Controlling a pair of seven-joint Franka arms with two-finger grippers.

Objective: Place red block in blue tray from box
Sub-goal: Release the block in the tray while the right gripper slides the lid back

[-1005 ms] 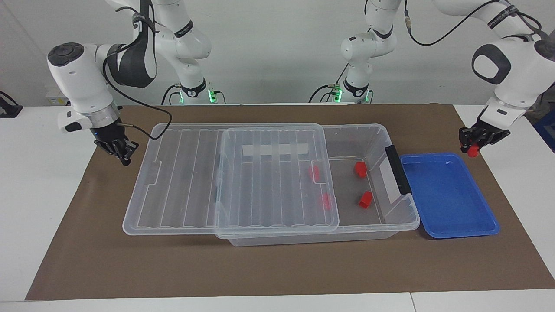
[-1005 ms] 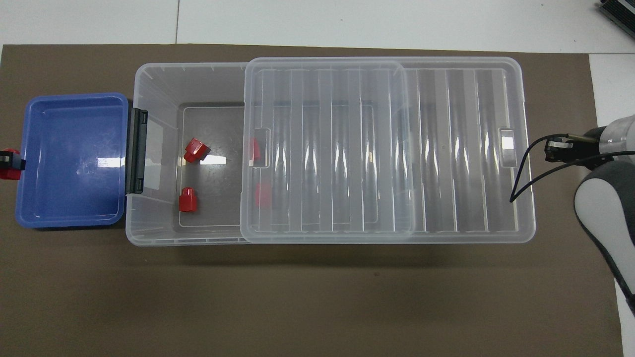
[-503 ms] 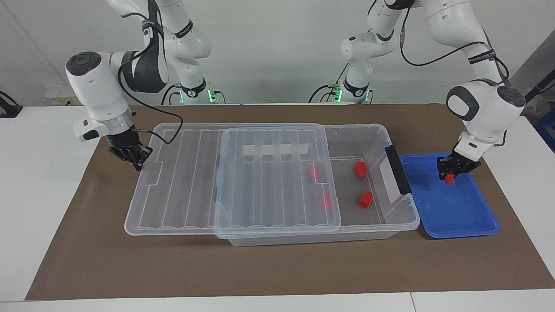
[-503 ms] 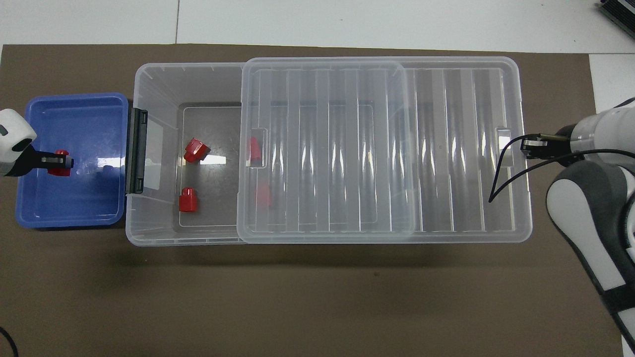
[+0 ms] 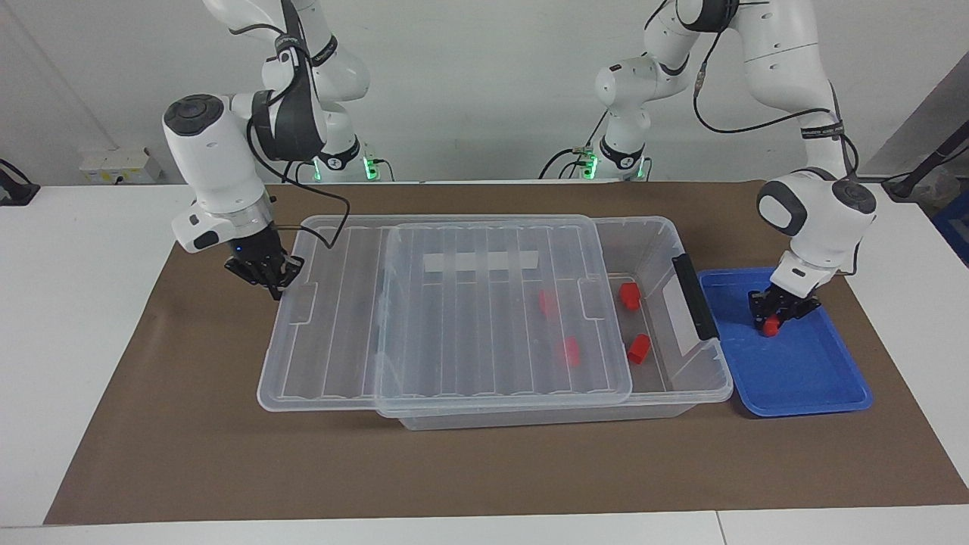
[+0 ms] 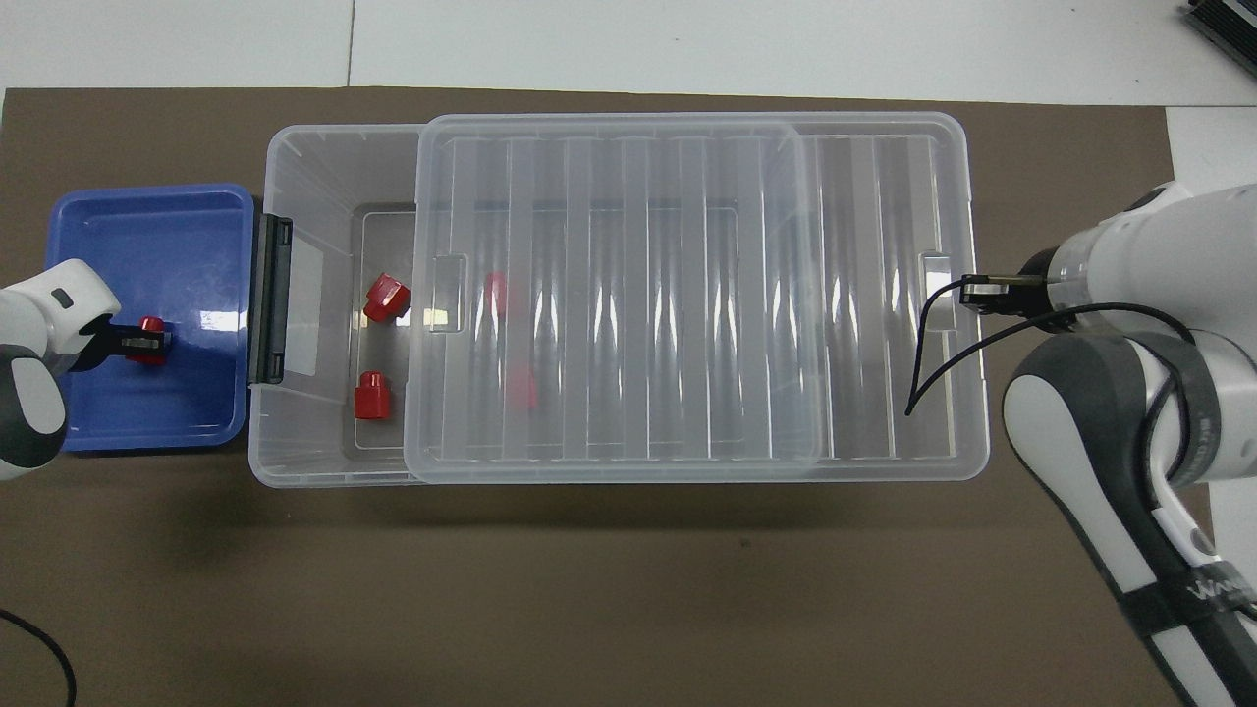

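Observation:
My left gripper (image 5: 774, 316) is down inside the blue tray (image 5: 817, 378), shut on a red block (image 5: 771, 327). They also show in the overhead view: gripper (image 6: 140, 340), block (image 6: 152, 323), tray (image 6: 196, 211). The clear box (image 5: 652, 228) stands beside the tray. Its ribbed lid (image 5: 484, 318) lies slid partway off toward the right arm's end. Two red blocks (image 5: 629, 295) (image 5: 640, 348) lie in the uncovered part. Two more (image 5: 548, 303) (image 5: 569, 352) show through the lid. My right gripper (image 5: 266, 278) is at the lid's end edge, also in the overhead view (image 6: 977, 293).
The box's black handle (image 5: 689, 297) faces the tray. A brown mat (image 5: 484, 469) covers the table under everything. The right arm's cable (image 6: 933, 353) hangs over the lid's end.
My left gripper carried the red block from beside the tray to over it and down into it. My right gripper moved toward the left arm's end, and the lid slid that way with it.

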